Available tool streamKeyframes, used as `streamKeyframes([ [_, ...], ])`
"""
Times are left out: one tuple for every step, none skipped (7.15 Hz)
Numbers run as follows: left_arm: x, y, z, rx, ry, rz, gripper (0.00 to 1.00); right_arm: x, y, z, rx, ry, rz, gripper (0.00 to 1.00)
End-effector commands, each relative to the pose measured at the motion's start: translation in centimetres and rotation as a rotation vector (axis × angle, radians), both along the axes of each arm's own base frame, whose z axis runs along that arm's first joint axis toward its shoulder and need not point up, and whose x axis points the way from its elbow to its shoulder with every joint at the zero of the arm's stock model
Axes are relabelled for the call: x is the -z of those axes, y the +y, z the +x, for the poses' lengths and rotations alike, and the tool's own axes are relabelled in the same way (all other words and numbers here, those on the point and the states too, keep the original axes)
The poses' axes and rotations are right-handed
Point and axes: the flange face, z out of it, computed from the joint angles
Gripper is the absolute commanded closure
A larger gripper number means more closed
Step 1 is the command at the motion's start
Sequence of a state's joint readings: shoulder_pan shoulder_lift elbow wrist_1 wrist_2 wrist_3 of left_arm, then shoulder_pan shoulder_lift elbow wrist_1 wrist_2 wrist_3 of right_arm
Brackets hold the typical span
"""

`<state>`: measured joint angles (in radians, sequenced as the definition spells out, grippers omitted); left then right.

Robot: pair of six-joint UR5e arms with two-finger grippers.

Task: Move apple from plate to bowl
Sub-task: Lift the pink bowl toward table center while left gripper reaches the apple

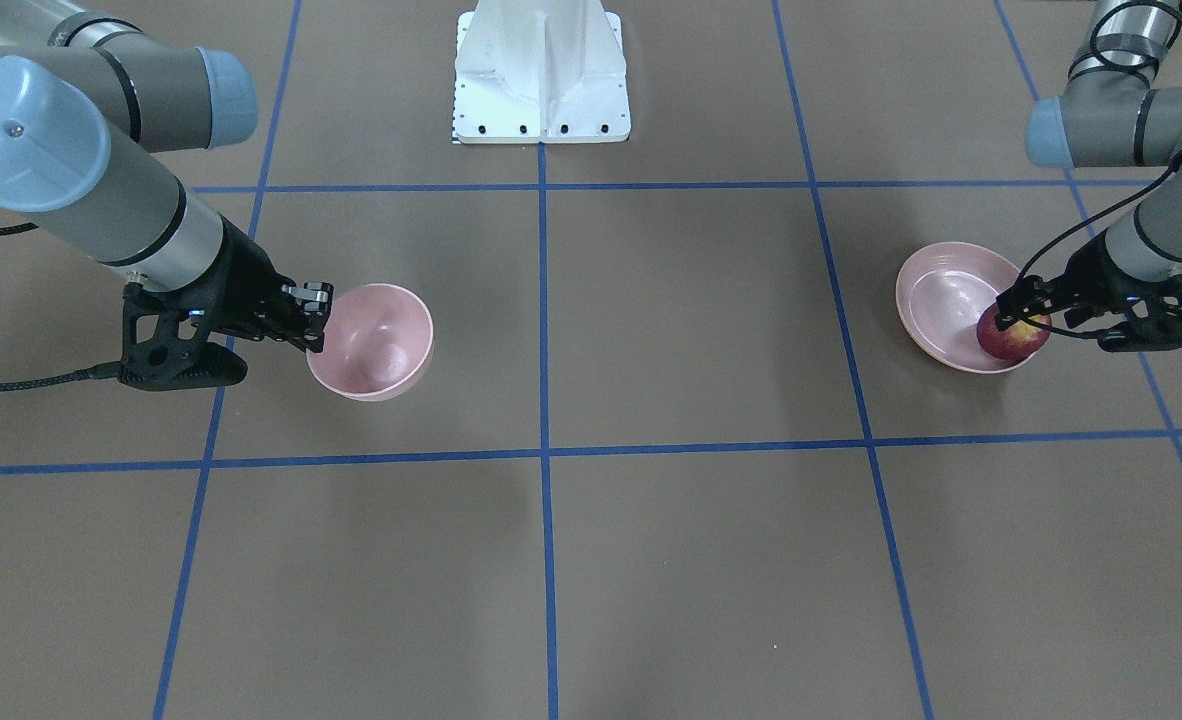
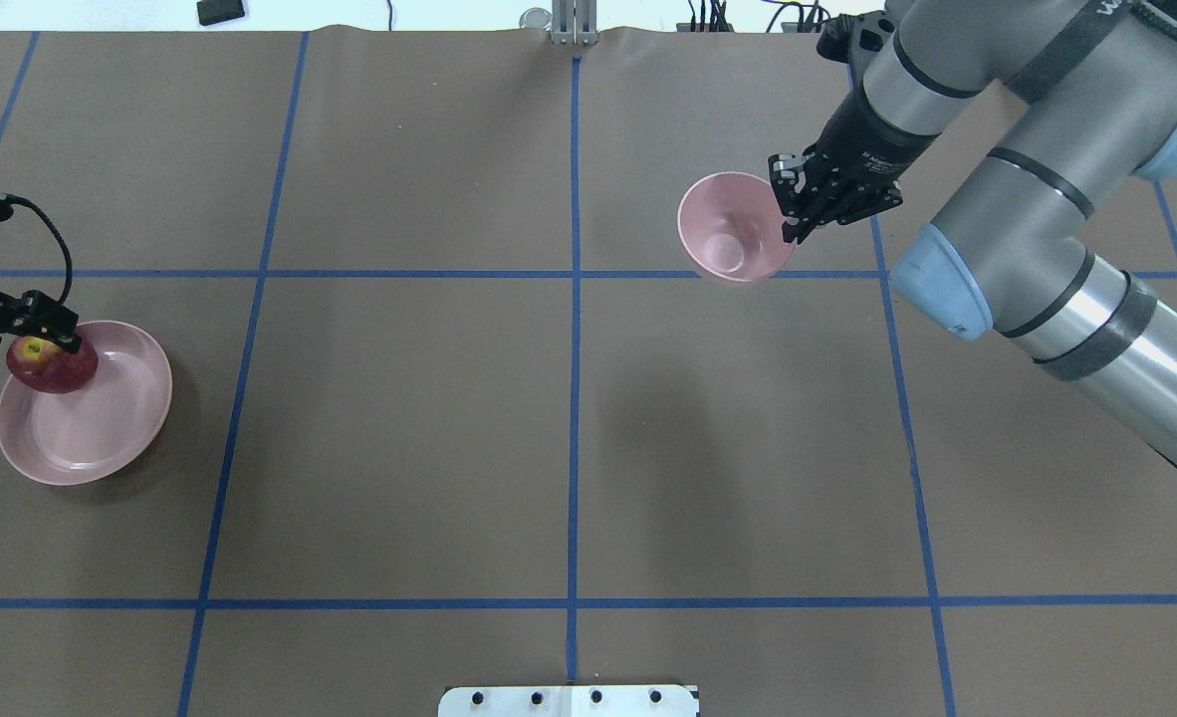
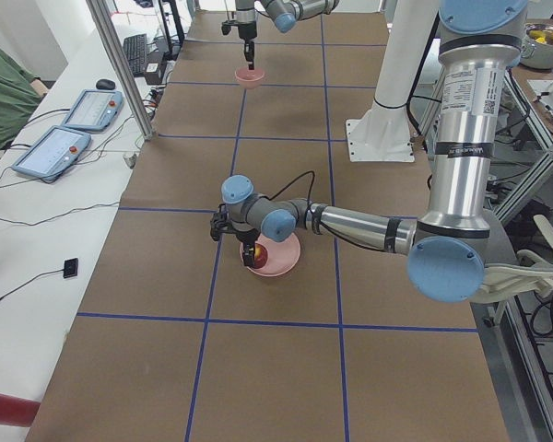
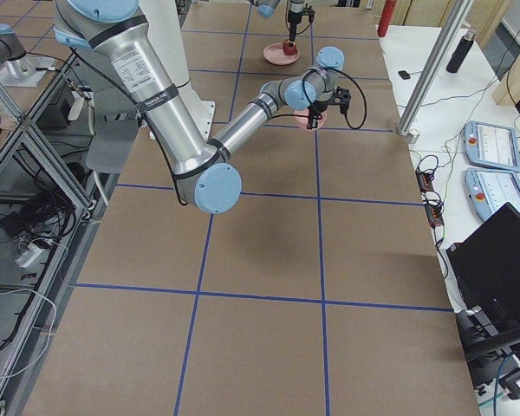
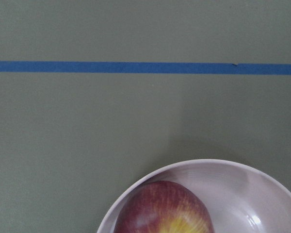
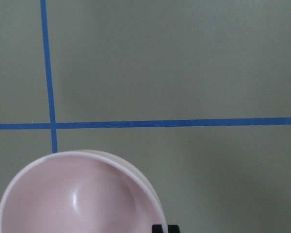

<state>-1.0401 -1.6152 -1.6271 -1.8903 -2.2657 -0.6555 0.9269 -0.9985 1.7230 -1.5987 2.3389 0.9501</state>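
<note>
Apple (image 2: 51,365): on the plate (image 2: 101,438), at its rim
Left gripper (image 2: 49,337): over the apple; grip unclear
Bowl (image 2: 728,239): well apart from plate; open table (image 2: 449,418) between
Right gripper (image 2: 790,221): at bowl's rim; grip unclear

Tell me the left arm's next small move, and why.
Probably close the left gripper on the small dark-red apple and lift slightly. The gripper sits at the apple's top, the apple lies by the rim of the shallow pale-pink plate, and a firm grip isn't evident. The deep pink bowl, with the right gripper at its rim, is empty.
</note>
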Motion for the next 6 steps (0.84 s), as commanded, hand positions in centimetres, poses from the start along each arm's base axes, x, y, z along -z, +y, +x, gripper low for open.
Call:
streamKeyframes([
  [-0.4,0.4,0.9,-0.018,-0.004,-0.007,0.02,0.5,0.7,-0.5,0.011,-0.007,0.008,1.00],
  [-0.7,0.4,1.1,-0.022,-0.006,-0.010,0.02,0.5,0.8,-0.6,0.012,-0.006,0.008,1.00],
  [-0.8,0.3,1.2,-0.022,-0.007,-0.012,0.02,0.6,0.9,-0.6,0.012,-0.007,0.010,1.00],
  [-0.7,0.3,1.3,-0.021,-0.006,-0.012,0.03,0.7,1.0,-0.6,0.013,-0.009,0.012,1.00],
  [-0.7,0.3,1.3,-0.019,-0.007,-0.014,0.09,1.1,1.3,-0.6,0.017,-0.015,0.018,1.00],
  [-0.6,0.2,1.3,-0.013,-0.005,-0.020,0.40,1.1,1.8,-1.1,0.014,-0.015,0.000,1.00],
])
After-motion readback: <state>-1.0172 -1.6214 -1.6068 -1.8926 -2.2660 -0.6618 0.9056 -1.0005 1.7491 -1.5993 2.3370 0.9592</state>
